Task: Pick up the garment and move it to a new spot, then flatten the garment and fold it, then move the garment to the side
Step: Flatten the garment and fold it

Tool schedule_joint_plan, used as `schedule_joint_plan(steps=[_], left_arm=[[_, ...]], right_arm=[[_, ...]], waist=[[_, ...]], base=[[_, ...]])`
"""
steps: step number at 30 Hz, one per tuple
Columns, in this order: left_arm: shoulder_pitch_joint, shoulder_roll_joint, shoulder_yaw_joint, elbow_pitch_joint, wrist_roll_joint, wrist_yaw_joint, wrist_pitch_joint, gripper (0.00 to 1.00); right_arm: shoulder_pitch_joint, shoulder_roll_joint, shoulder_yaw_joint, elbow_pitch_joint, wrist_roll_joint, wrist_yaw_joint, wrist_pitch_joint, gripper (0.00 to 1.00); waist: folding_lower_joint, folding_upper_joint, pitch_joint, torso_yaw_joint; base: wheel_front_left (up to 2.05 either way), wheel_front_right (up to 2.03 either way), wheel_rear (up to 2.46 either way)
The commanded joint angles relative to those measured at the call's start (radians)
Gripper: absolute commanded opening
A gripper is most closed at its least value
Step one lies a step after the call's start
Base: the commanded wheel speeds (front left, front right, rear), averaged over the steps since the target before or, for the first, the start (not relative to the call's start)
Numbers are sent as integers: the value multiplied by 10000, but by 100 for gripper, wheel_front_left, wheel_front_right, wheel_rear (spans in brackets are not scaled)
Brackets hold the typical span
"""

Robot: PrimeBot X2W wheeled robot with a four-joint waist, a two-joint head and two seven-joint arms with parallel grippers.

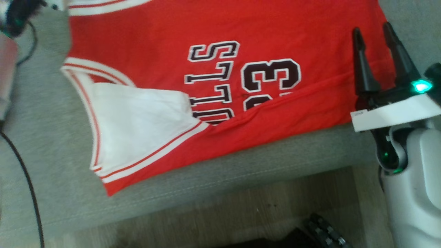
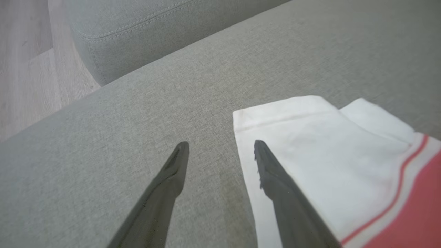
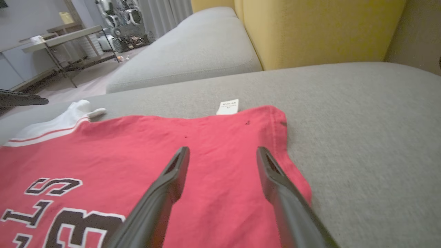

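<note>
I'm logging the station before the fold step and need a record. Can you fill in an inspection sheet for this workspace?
Surface: grey fabric sofa cushion, flat, with a stitched front edge.
Job's things: red sleeveless jersey with white trim and black lettering, spread out, with one crease along its near side.
Clutter: nothing seen.
End effectors: left end effector open, at the white shoulder strap; right end effector open, over the jersey's hem corner; both empty.
Cables: black cable over the cushion at the head view's left.
Surroundings: wooden floor, yellow back cushion, metal-framed table.

The right tool [image 1: 372, 28] has two long, tapered black fingers [image 1: 403, 62], a glowing green light [image 1: 421, 86], a white wrist band [image 1: 396, 115] and a glossy pale-grey forearm [image 1: 417, 199].
</note>
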Motion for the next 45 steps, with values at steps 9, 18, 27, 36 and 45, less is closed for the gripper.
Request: schedule_joint_plan(steps=[9,18,27,36,45], left_arm=[[-1395,634,18,1207,322,-69,-332,100],[-1596,569,-629,1782,-121,-146,94,86],[-1439,1158,-2039,848,-1220,-153,265,0],[-1626,1444,-2832,608,-1800,-154,-110,0],[-1938,1602,-3653,387,-2274,-154,-243,0]], right_arm=[[-230,-7,400,479,369,62,-514,100],[-421,-28,367,737,469,62,-590,100],[-801,-49,142,912,478,62,64,100],[-2815,162,-597,2254,677,62,2716,100],[-5770,-273,-377,4849,-89,62,4837,100]], waist=[[-2,1,697,-912],[-2,1,679,-1044],[-2,1,470,-1025],[-2,1,114,-846],[-2,1,-12,-412]], base=[[0,0,0],[0,0,0],[0,0,0],[0,0,0],[0,0,0]])
